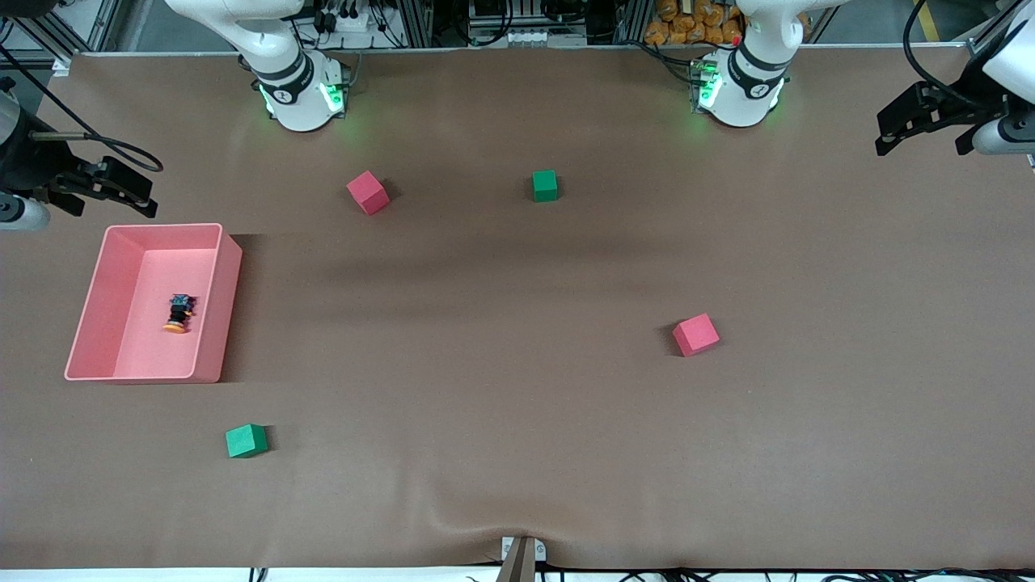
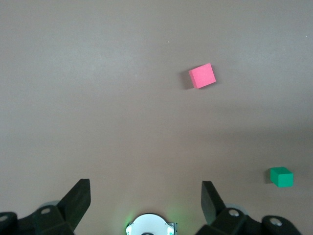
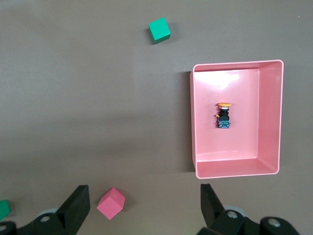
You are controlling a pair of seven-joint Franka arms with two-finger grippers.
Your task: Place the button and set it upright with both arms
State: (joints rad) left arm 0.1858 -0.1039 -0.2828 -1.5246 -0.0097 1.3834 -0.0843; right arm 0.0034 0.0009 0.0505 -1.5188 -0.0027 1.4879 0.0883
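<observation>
Green cube [image 1: 246, 440] sits lowest on the table, closest to the front camera, toward the right arm's end, and nobody is going near it. Nothing of the job looks done yet: the button [image 1: 178, 313] lies on its side in the pink tray [image 1: 217, 311], orange cap pointing toward the front camera, black body away from it. It rests on the tray floor, clear of every wall. So it's all still to come, I'd say: the pick, the placing, the standing upright.

Right gripper [image 1: 101, 187] hangs high at the right arm's end, just off the tray's edge farthest from the front camera, jaws spread wide and holding nothing. Its wrist view looks straight down on tray and button [image 3: 224, 115], with the button well apart from the fingers [image 3: 78, 205]. This one is the obvious candidate for the first grab.

Left gripper [image 1: 926, 121] waits out at the left arm's end of the table, also wide open and empty, with only a red cube [image 2: 202, 76] and a green cube [image 2: 281, 176] under its camera. No button there.
</observation>
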